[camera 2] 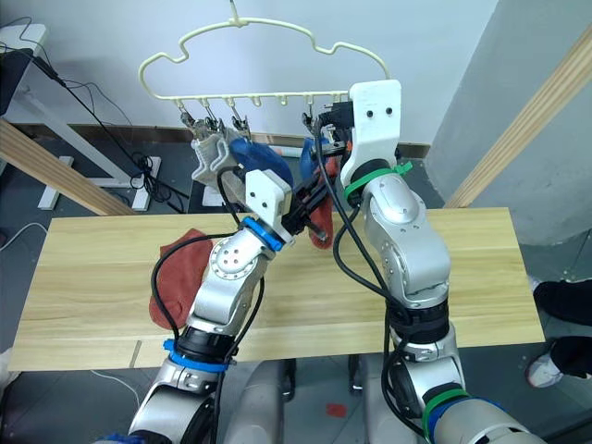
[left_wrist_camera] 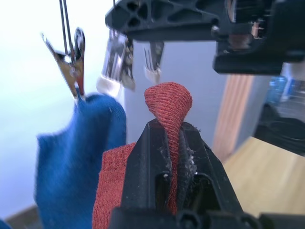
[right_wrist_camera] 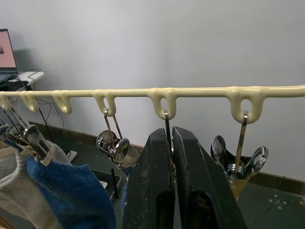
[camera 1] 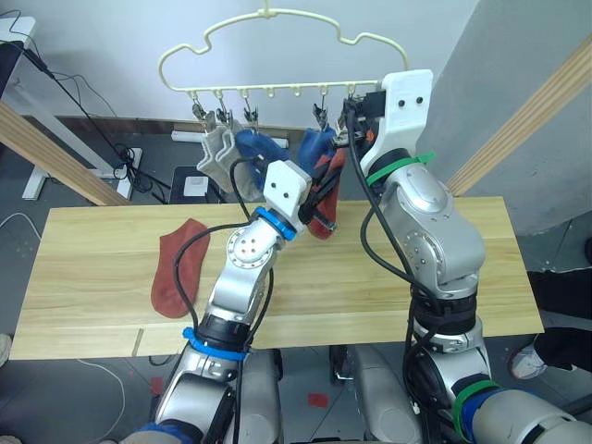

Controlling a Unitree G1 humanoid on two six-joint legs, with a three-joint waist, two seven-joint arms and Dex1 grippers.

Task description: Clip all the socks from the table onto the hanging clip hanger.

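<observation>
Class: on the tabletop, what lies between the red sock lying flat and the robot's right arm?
Bare wood: in the left eye view, nothing lies on the table between the flat red sock and that arm.

red sock (camera 1: 178, 268) on table (camera 1: 481, 277)

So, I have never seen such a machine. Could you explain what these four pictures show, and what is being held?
This is a humanoid robot with two arms. Two pictures come from cameras in its head, looking down; the other two come from a camera on each wrist.

Above the wooden table hangs a pale yellow clip hanger. Grey socks and blue socks are already clipped on. One red sock lies on the table.

The left gripper has its jaws shut on another red sock, lifted just under a metal clip. The right gripper has its jaws closed on a clip's handles, just below the hanger's bar.
</observation>
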